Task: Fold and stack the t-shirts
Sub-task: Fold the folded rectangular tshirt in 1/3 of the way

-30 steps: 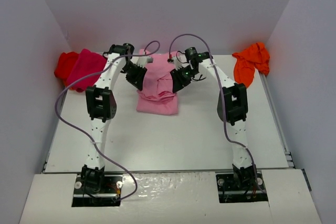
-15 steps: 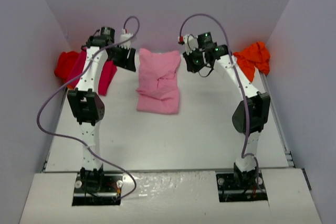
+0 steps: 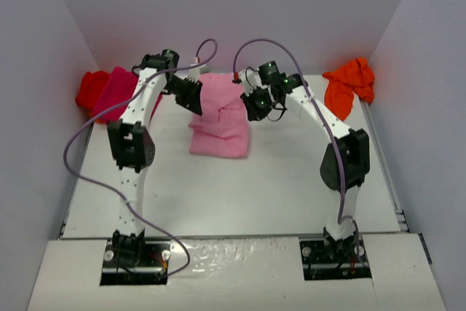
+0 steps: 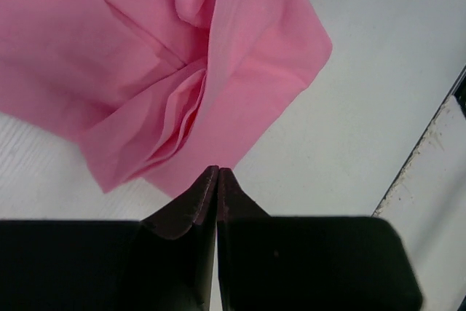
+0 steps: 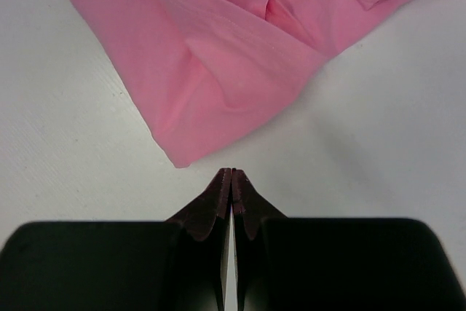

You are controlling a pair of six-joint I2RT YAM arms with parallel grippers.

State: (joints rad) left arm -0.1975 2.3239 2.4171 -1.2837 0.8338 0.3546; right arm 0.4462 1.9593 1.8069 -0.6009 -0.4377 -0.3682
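The light pink t-shirt [image 3: 220,118] is lying roughly folded (creases bunching along its middle) at the far centre of the white table [image 3: 277,187]. The left gripper [image 4: 218,172] is pointing at one of its edges from just beside it, fingertips pressing together on nothing. The right gripper [image 5: 231,174] is doing likewise near the opposite corner, pinched together and empty. The magenta t-shirt [image 3: 120,87] is lying against the red t-shirt [image 3: 89,89] in the far left corner, and the orange t-shirt [image 3: 348,85] is sitting crumpled at the far right.

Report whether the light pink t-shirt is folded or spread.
Folded, roughly: the light pink t-shirt lies as a compact rectangle, layered edges showing at its corners.
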